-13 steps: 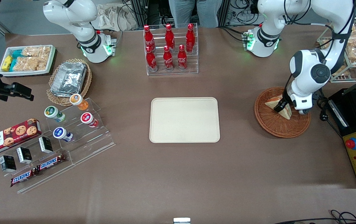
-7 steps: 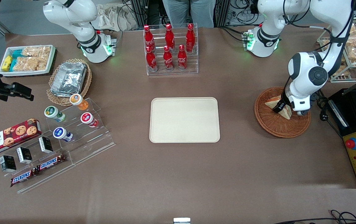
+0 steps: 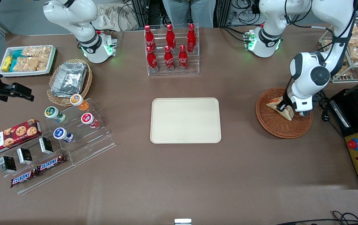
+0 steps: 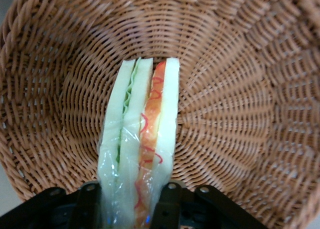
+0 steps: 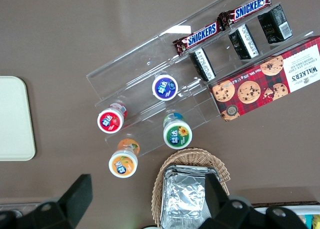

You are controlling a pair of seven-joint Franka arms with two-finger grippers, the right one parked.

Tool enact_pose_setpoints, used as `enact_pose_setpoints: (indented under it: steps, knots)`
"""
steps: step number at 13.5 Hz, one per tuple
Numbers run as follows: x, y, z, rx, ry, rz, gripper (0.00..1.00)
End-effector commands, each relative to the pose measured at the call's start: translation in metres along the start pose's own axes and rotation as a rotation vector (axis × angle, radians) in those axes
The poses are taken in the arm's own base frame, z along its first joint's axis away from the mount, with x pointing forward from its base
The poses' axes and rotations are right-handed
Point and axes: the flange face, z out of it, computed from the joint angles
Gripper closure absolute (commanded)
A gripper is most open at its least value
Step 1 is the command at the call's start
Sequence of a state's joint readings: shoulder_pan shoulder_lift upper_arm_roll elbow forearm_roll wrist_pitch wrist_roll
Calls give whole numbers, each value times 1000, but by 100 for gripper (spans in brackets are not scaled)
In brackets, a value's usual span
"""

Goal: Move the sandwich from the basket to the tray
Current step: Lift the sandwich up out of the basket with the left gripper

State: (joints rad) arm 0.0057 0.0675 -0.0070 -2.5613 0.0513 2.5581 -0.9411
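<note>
One sandwich (image 3: 283,107) sits in the reddish-brown basket (image 3: 276,125) at mid-right of the front view, toward the working arm's end of the table. Gripper (image 3: 283,107) is down inside the basket, its two fingers (image 4: 169,201) clamped on either side of the plastic-wrapped wedge; the wrist view shows the sandwich (image 4: 142,139) standing on edge, green filling in one layer, red-orange in the other, basket (image 4: 240,89) weave all around it. Cannot tell whether the wedge is lifted clear of the basket floor. Tray (image 3: 185,120), cream-beige, lies flat at frame centre, well apart from the basket, nothing on it. Upper centre: acrylic rack of red cola bottles (image 3: 169,50). Left side: lighter wicker basket of foil containers (image 3: 69,78), white tray of snack packets (image 3: 27,59), acrylic stand with small cups (image 3: 69,120), cookie box (image 3: 10,132), Snickers bars (image 3: 38,170).
</note>
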Motion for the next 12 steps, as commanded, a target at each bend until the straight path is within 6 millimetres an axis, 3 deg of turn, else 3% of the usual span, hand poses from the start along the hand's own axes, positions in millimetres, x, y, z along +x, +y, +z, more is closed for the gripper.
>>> enact_pose_setpoints:
  steps: [1, 4, 8, 12]
  knots:
    - [-6, 3, -34, -23, 37, -25, 100]
    - [-6, 6, -72, -28, 54, 2, 100]
    - [-11, 28, -123, 16, 44, 149, 100]
    - [-3, 67, -211, 61, -9, 239, 100]
